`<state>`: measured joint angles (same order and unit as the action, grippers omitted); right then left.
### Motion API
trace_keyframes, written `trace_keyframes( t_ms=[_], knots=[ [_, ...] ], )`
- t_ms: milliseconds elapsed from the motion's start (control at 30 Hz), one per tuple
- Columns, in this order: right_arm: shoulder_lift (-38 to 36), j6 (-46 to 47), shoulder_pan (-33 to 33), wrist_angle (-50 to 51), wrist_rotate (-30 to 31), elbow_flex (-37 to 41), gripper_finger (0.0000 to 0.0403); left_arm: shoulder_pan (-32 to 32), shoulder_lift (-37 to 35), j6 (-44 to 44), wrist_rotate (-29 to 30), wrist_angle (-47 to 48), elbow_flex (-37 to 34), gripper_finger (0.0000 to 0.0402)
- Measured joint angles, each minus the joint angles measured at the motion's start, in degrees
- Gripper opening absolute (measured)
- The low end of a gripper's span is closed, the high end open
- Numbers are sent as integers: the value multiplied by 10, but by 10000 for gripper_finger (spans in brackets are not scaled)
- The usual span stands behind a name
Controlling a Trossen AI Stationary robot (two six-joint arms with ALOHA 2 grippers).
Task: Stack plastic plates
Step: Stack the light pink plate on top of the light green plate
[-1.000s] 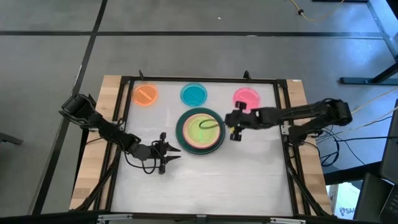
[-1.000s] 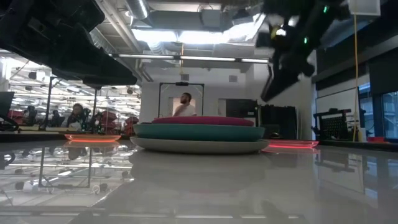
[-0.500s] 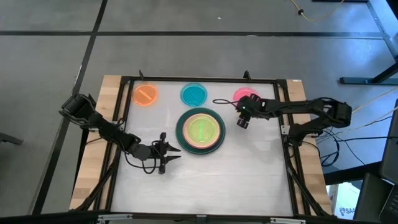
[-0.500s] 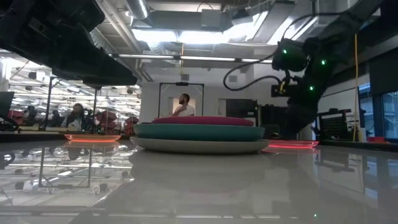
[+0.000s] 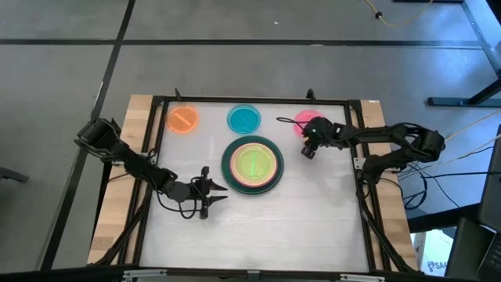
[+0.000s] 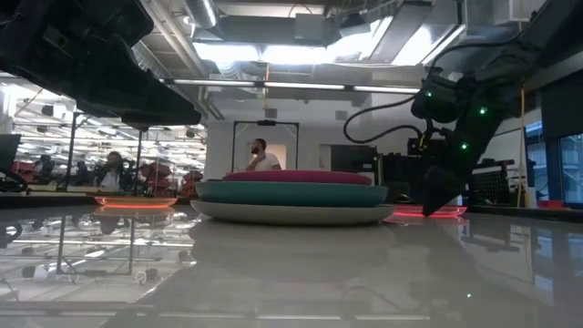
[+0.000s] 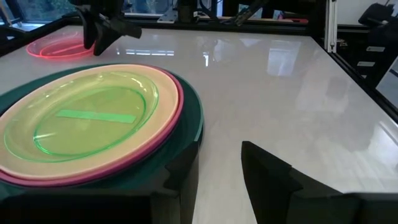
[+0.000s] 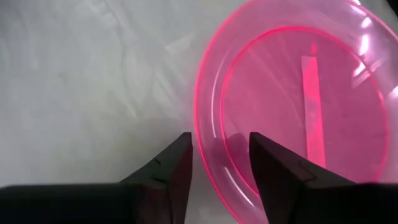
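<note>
A stack of plates (image 5: 252,164) sits mid-table with green on top, then peach, magenta and teal; in the low view the stack (image 6: 291,194) rests on a grey plate. Along the far edge lie small orange (image 5: 182,119), blue (image 5: 245,118) and pink (image 5: 302,119) plates. My right gripper (image 8: 221,146) is open and points down over the pink plate (image 8: 292,106), one finger outside its rim and one over its inside. My left gripper (image 7: 217,168) is open and waits just near-left of the stack (image 7: 93,124). My right gripper comes from above, its fingers (image 8: 177,155) standing astride the pink plate's rim (image 8: 205,140) on the side facing the stack. The plate lies flat on the table. I cannot tell whether the fingers touch it.
A black frame (image 5: 250,100) borders the white table, with wooden strips outside it. Bare table surface (image 5: 297,219) lies near and right of the stack. In the low view, people show in the room beyond the table.
My right gripper has moved from the stack's right rim toward the table's far right, to the pink plate. It has tipped to point down and has come down close to the plate. The plates have stayed where they were.
</note>
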<state>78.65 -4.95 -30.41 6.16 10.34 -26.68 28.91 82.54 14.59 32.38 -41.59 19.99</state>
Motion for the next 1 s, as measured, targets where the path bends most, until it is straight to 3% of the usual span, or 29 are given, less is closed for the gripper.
trace_keyframes(
  t_ms=[367,700,1000],
  knots=[
    [0,-18,-4,0,-24,2,10,0,0,0,0,1,0,114],
    [-8,-32,0,32,-22,-20,4,0,0,-2,1,1,0,114],
    [-35,-40,81,78,-16,-116,2,0,0,1,1,3,0,114]
  ],
)
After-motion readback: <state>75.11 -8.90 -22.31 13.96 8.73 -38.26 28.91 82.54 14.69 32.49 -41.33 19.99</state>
